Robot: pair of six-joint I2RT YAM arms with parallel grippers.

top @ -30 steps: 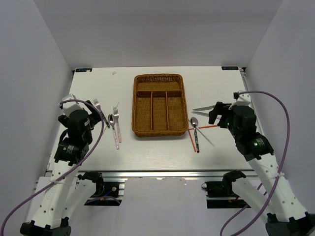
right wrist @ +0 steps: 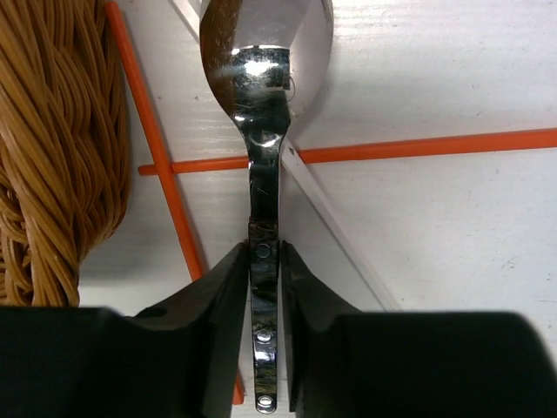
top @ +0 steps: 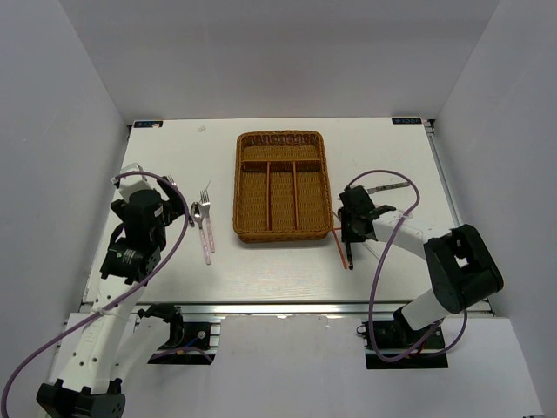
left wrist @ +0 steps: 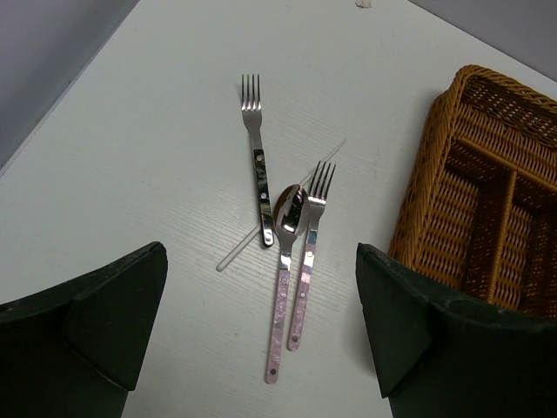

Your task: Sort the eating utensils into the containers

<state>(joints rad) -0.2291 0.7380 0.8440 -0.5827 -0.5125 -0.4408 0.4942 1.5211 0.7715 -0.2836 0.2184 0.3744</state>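
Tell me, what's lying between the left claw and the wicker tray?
A pink-handled spoon and a pink-handled fork lie side by side there. The top view shows it, and the left wrist view shows it closer.

Fixed overhead camera, high at the near edge, looks down on the whole table (top: 392,148) and the wicker cutlery tray (top: 238,187). The left wrist camera, raised, faces forward across a fork (left wrist: 253,131) toward the tray's left wall (left wrist: 435,174). The right wrist camera hangs very close over a spoon (right wrist: 261,78) beside the same tray's corner (right wrist: 52,157).
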